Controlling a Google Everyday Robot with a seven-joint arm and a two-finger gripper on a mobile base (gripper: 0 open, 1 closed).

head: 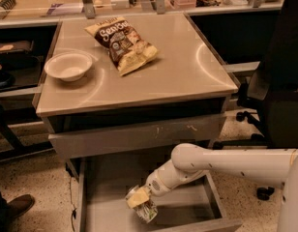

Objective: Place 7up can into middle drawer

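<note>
The middle drawer [108, 197] is pulled out wide open below the table, its flat grey floor showing. My white arm reaches in from the right. My gripper [138, 197] is low inside the drawer, left of its middle, shut on the top of the 7up can [147, 211]. The small green-and-silver can hangs tilted from the gripper, at or just above the drawer floor. I cannot tell whether it touches the floor.
A grey drawer front with white scratch marks [139, 135] sits above the open drawer. On the table top [187, 71] lie a brown-and-yellow chip bag [124, 43] and a white bowl [68, 65]. A black office chair [279, 95] stands at the right. A shoe [13, 208] is at bottom left.
</note>
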